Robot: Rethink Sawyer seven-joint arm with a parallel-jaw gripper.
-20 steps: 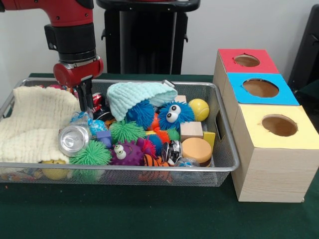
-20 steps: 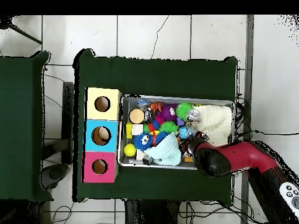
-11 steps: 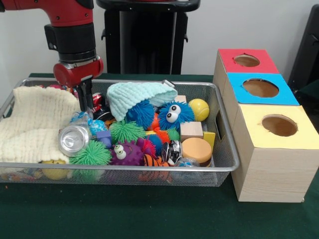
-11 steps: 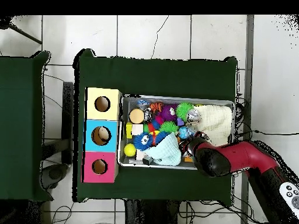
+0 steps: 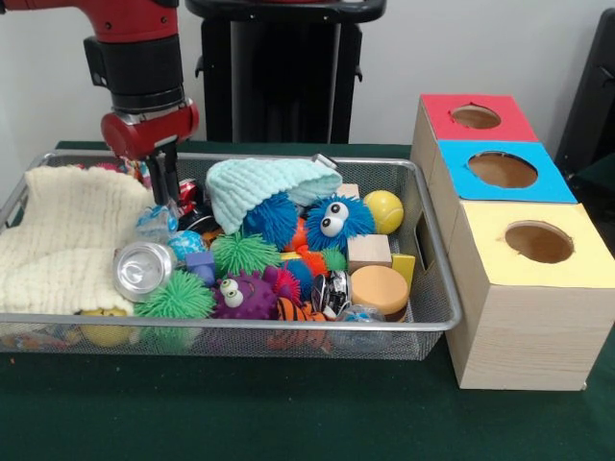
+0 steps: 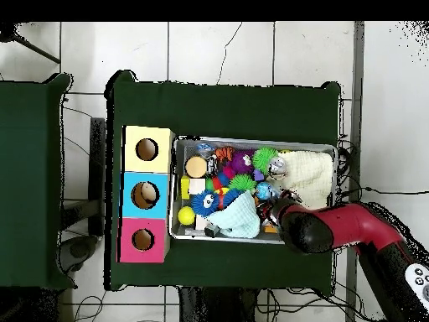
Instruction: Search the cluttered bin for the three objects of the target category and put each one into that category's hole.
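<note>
The hand [image 5: 165, 192] has been lifted a little, clenched on a crinkly plastic bottle [image 5: 156, 223], near the bin's [image 5: 428, 288] back-left corner. It is light and squashy, so it should be held gently.

**Bin packed tight; open room only above it and over the boxes**

You have no bare floor inside the wire bin [image 5: 434, 288]. The cream cloth [image 5: 67, 235] fills its 9 o'clock end, and the mint knit cloth [image 5: 264, 187] humps up at 12 o'clock. Spiky balls, the silver can [image 5: 142, 269] and wooden blocks crowd the middle, touching each other. At 3 o'clock the three boxes [image 5: 509, 230] stand just beside the bin, their top holes unobstructed.
</note>
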